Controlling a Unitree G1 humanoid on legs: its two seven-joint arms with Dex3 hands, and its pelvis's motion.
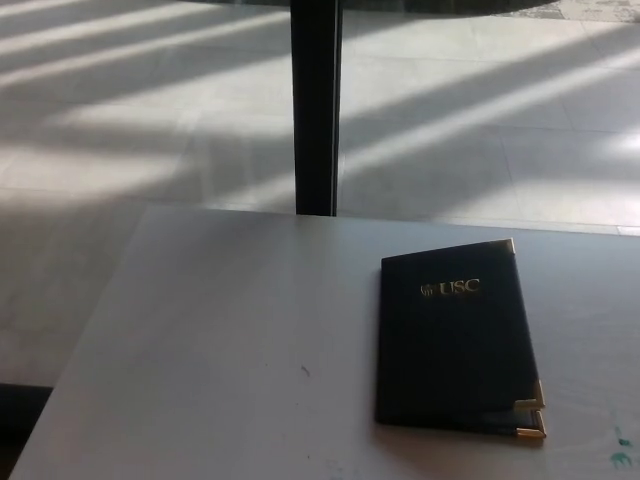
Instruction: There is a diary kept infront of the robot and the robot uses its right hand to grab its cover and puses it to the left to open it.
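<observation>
One closed dark gold-cornered diary (455,345).

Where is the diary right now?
In the head view, the closed diary lies on the right part of the table, near its far edge, right of the dark post behind the table.

Pale grey smooth tabletop (220,350), closed dark navy leather-look diary (455,345) with gold corners and gold USC lettering lying flat near its right edge, small green marks (622,450) at the near right corner
</observation>
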